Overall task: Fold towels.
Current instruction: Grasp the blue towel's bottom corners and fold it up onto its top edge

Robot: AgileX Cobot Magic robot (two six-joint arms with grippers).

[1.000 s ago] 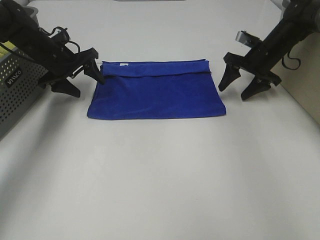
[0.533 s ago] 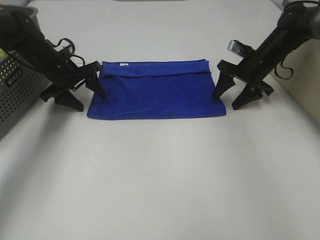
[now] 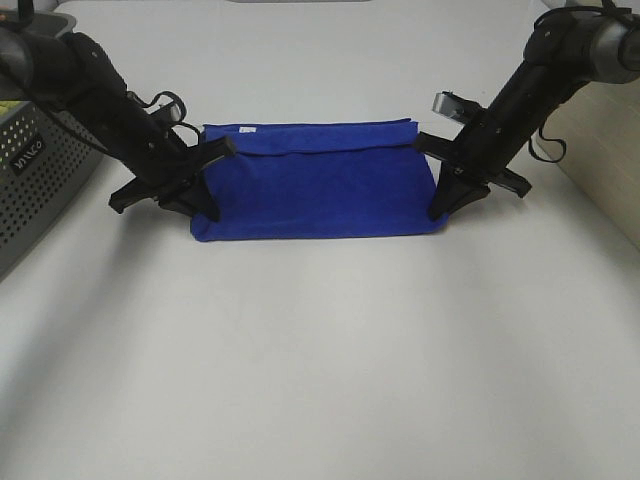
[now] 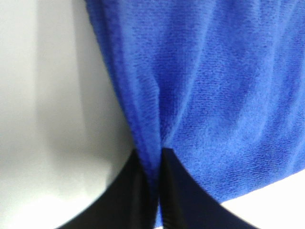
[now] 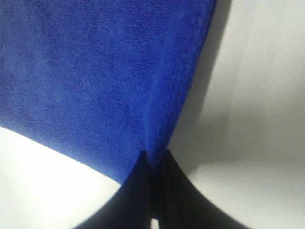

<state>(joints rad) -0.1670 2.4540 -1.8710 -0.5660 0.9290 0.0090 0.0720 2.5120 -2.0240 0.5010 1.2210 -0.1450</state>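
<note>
On white tabletop (image 3: 320,350), deep royal-blue rectangular microfibre towel (image 3: 315,185) lies folded. Left claw (image 4: 153,157) is clamped tight on one short edge. Right claw (image 5: 153,158) is clamped on the opposite short edge.

Black arms (image 3: 85,85); looped cables (image 3: 166,102); tapered black end effector fingers (image 4: 125,204).

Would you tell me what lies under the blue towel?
The towel rests on the white table; the left gripper and right gripper pinch its side edges. Anything beneath is covered.
</note>
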